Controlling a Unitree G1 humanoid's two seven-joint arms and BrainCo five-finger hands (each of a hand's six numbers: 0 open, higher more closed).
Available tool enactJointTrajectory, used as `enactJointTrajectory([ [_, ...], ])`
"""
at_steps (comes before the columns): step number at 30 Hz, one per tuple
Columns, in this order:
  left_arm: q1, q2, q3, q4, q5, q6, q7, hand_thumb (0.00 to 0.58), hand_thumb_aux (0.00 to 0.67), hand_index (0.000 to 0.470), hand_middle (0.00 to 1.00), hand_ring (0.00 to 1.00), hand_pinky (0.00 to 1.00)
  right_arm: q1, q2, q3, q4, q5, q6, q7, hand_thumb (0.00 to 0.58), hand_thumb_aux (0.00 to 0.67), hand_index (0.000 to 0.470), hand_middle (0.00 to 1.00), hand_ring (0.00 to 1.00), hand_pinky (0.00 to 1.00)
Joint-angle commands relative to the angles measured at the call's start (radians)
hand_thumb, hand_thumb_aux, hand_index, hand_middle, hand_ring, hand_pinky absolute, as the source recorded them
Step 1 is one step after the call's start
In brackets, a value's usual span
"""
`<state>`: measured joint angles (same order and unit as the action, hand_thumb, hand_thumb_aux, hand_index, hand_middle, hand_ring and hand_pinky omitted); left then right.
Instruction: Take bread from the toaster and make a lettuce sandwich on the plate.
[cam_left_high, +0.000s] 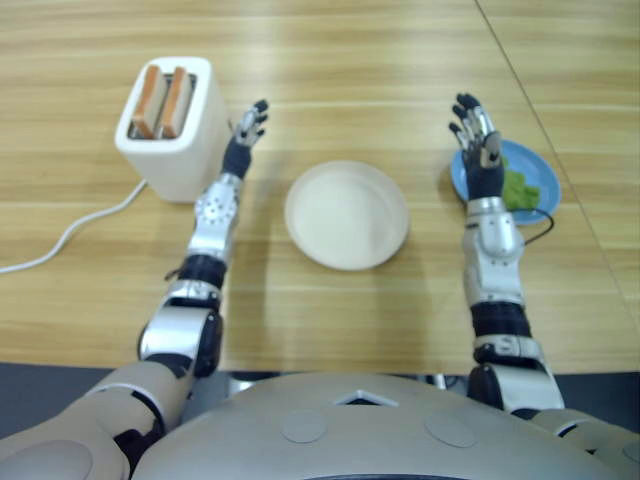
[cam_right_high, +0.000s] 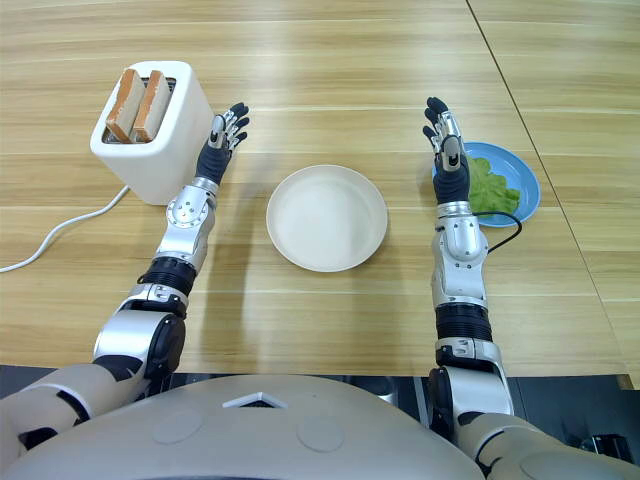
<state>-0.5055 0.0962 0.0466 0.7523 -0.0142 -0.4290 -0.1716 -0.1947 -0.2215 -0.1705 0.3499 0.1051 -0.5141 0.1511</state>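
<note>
Bread: two toasted slices (cam_right_high: 138, 103) stood upright side by side in the slots, up and to the left of the left hand, their tops above the rim so that they could be pinched from above.
Toaster: the white toaster (cam_right_high: 165, 150) sat just beside the left hand, on its outer side, apparently not touching it.
Left hand: the left hand (cam_right_high: 218, 145) was held flat with its fingers spread and straight, holding nothing. Judged from its place by the toaster's wall, it was set for a short reach to the slices.
Plate: the cream plate (cam_right_high: 327, 217) lay bare between the two hands, nearer the robot than either set of fingertips. Being central, it could be reached from both sides.
Lettuce: a green leaf (cam_right_high: 490, 188) lay just beyond the right hand's outer edge, on a blue dish (cam_right_high: 528, 195).
Right hand: the right hand (cam_right_high: 447, 150) was over the dish's near-left rim, fingers apart and straight, gripping nothing. It was well above the rim, not touching it.
Progress: judged at the start, with no bread on the plate.
Cord: a white cord (cam_right_high: 60, 228) trailed from the toaster away from the left hand, clear of the reach.
Table: a pale wooden top (cam_right_high: 330, 60) carried everything.
</note>
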Motion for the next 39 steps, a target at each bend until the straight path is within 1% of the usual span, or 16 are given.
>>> enactJointTrajectory([
  [1,0.008,-0.006,0.015,-0.01,-0.021,0.007,0.003,0.0,0.0,0.0,0.0,0.0,0.0,0.011,-0.004,-0.006,0.006,-0.001,0.006,0.003,0.0,0.0,0.0,0.0,0.0,0.0],
  [5,0.009,-0.012,0.019,-0.029,-0.03,0.047,0.016,0.0,0.0,0.0,0.0,0.0,0.0,0.012,-0.004,-0.007,0.005,-0.002,0.005,0.0,0.0,0.0,0.0,0.0,0.0,0.0],
  [11,0.014,-0.009,0.004,-0.044,-0.002,0.031,0.039,0.0,0.0,0.0,0.0,0.0,0.0,0.012,-0.006,-0.013,0.007,0.001,0.004,-0.003,0.0,0.0,0.0,0.0,0.0,0.0],
  [12,0.029,-0.006,-0.004,-0.098,0.007,0.027,0.041,0.0,0.0,0.0,0.0,0.0,0.0,0.012,-0.005,-0.012,0.008,0.001,0.003,-0.003,0.0,0.0,0.0,0.0,0.0,0.0],
  [13,0.055,-0.003,-0.01,-0.2,0.014,0.022,0.043,0.0,0.0,0.0,0.0,0.0,0.0,0.013,-0.004,-0.012,0.011,0.001,0.001,-0.002,0.0,0.0,0.0,0.0,0.0,0.0],
  [15,0.111,0.015,-0.013,-0.478,0.027,0.04,0.052,0.0,0.0,0.0,0.0,0.0,0.0,0.016,-0.004,-0.012,0.016,0.002,0.0,-0.001,0.0,0.0,0.0,0.0,0.0,0.0],
  [17,0.144,0.05,0.007,-0.747,0.045,0.097,0.055,0.0,0.0,0.0,0.0,0.0,0.0,0.023,-0.005,-0.015,0.015,0.0,-0.001,-0.003,0.0,0.0,0.0,0.0,0.0,0.0],
  [18,0.151,0.077,0.026,-0.849,0.066,0.131,0.058,0.0,0.0,0.0,0.0,0.0,0.0,0.025,-0.005,-0.016,0.013,0.0,-0.001,-0.005,0.0,0.0,0.0,0.0,0.0,0.0],
  [20,0.152,0.145,0.089,-0.975,0.121,0.205,0.078,0.0,0.0,0.0,0.0,0.0,0.0,0.023,-0.004,-0.016,0.016,-0.002,-0.003,-0.008,0.0,0.0,0.0,0.0,0.0,0.0],
  [22,0.152,0.211,0.149,-1.019,0.181,0.263,0.105,0.0,0.0,0.0,0.0,0.0,0.0,0.019,-0.002,-0.015,0.02,-0.003,-0.004,-0.01,0.0,0.0,0.0,0.0,0.0,0.0],
  [24,0.154,0.285,0.201,-1.016,0.287,0.317,0.148,0.0,0.0,0.0,0.0,0.0,0.0,0.015,0.0,-0.014,0.022,-0.004,-0.006,-0.011,0.0,0.0,0.0,0.0,0.0,0.0],
  [26,0.158,0.364,0.227,-0.953,0.412,0.393,0.198,0.0,0.0,0.0,0.0,0.0,0.0,0.014,0.002,-0.013,0.024,-0.005,-0.007,-0.011,0.0,0.0,0.0,0.0,0.0,0.0],
  [29,0.163,0.453,0.184,-0.809,0.57,0.483,0.251,0.0,0.0,0.0,0.0,0.0,0.0,0.017,0.002,-0.014,0.021,-0.006,-0.009,-0.013,0.0,0.0,0.0,0.0,0.0,0.0],
  [32,0.163,0.497,0.109,-0.663,0.674,0.55,0.276,0.0,0.0,0.0,0.0,0.0,0.0,0.019,0.002,-0.015,0.017,-0.007,-0.009,-0.013,0.0,0.0,0.0,0.0,0.0,0.0],
  [35,0.157,0.516,0.043,-0.538,0.736,0.605,0.285,0.0,0.0,0.0,0.0,0.0,0.0,0.019,0.001,-0.016,0.015,-0.006,-0.008,-0.011,0.0,0.0,0.0,0.0,0.0,0.0],
  [39,0.146,0.526,-0.021,-0.44,0.766,0.638,0.292,0.0,0.0,0.0,0.0,0.0,0.0,0.018,-0.001,-0.016,0.016,-0.007,-0.008,-0.008,0.0,0.0,0.0,0.0,0.0,0.0],
])
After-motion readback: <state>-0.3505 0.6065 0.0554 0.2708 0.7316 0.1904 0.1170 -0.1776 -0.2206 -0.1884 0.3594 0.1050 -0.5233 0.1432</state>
